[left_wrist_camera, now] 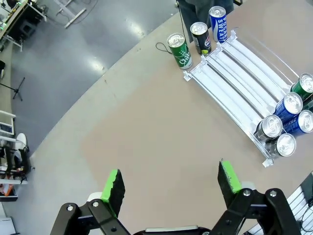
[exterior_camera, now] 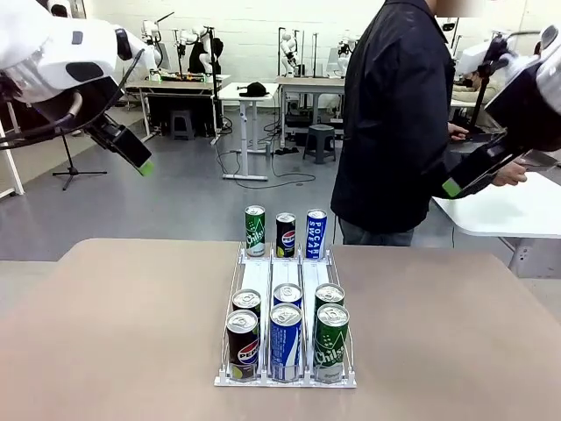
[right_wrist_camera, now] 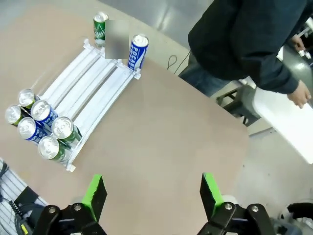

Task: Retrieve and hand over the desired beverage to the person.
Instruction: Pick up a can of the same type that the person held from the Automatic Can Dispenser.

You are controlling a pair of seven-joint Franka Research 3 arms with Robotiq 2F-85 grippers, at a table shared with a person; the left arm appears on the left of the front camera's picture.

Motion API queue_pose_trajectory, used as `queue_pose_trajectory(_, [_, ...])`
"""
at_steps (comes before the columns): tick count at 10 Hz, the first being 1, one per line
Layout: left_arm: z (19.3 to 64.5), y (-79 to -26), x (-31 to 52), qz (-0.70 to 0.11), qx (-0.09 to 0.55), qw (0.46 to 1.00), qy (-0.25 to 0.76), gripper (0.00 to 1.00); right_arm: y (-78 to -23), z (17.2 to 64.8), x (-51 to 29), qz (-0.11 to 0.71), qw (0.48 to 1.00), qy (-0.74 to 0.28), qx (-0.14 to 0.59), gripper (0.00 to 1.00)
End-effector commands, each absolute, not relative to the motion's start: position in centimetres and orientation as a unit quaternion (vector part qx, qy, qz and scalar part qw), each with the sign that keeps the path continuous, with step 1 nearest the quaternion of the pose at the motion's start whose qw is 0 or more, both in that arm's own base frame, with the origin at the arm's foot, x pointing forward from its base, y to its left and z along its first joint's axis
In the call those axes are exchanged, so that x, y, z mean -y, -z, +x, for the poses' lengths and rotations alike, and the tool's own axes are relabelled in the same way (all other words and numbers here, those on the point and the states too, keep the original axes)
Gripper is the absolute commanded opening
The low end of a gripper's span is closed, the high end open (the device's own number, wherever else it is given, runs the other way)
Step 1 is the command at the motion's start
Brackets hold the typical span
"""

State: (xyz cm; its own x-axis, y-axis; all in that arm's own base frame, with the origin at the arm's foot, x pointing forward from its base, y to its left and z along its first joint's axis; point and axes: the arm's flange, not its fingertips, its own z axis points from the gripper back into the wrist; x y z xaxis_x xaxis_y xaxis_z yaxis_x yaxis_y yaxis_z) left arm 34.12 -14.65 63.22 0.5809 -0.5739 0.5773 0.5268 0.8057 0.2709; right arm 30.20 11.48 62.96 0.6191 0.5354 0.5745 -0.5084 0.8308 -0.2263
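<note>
Left claw (left_wrist_camera: 170,178) and right claw (right_wrist_camera: 152,188) both gape wide, holding nothing, above the bench (exterior_camera: 114,333). The person (exterior_camera: 399,123) stands at one o'clock of the can rack (exterior_camera: 259,275), beyond the bench's far edge; three cans (exterior_camera: 286,235) stand at the rack's twelve o'clock end.

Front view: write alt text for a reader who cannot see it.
A white rack on a table holds six drink cans at its near end; three more cans stand at its far end. Beyond, a person in a dark jacket stands; the left end effector and right end effector hover high.
</note>
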Motion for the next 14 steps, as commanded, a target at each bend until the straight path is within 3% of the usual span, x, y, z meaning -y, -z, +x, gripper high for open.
queue_pose_trajectory(1, [34.9,-60.8,14.4,0.025,0.331,0.892,0.306,1.0,-59.6,31.7,-11.8,-0.02,0.901,-0.291,0.322,1.0])
queue_pose_trajectory(2, [34.1,-63.2,14.6,0.035,0.337,0.888,0.31,1.0,-63.0,30.2,-11.5,-0.021,0.9,-0.29,0.326,1.0])
queue_pose_trajectory(4, [33.2,-63.3,9.1,-0.139,0.313,0.852,0.396,1.0,-61.9,29.5,-5.5,0.086,0.889,-0.341,0.292,1.0])
queue_pose_trajectory(7, [30.8,-64.8,-1.2,-0.255,0.309,0.822,0.405,1.0,-61.4,28.3,7.6,0.244,0.873,-0.305,0.291,1.0])
queue_pose_trajectory(10, [29.4,-64.8,-5.5,-0.255,0.313,0.845,0.351,1.0,-62.6,26.3,14.1,0.284,0.857,-0.264,0.34,1.0])
queue_pose_trajectory(14, [29.9,-64.2,-7.1,-0.263,0.315,0.865,0.289,1.0,-63.1,26.6,14.8,0.285,0.856,-0.264,0.342,1.0])
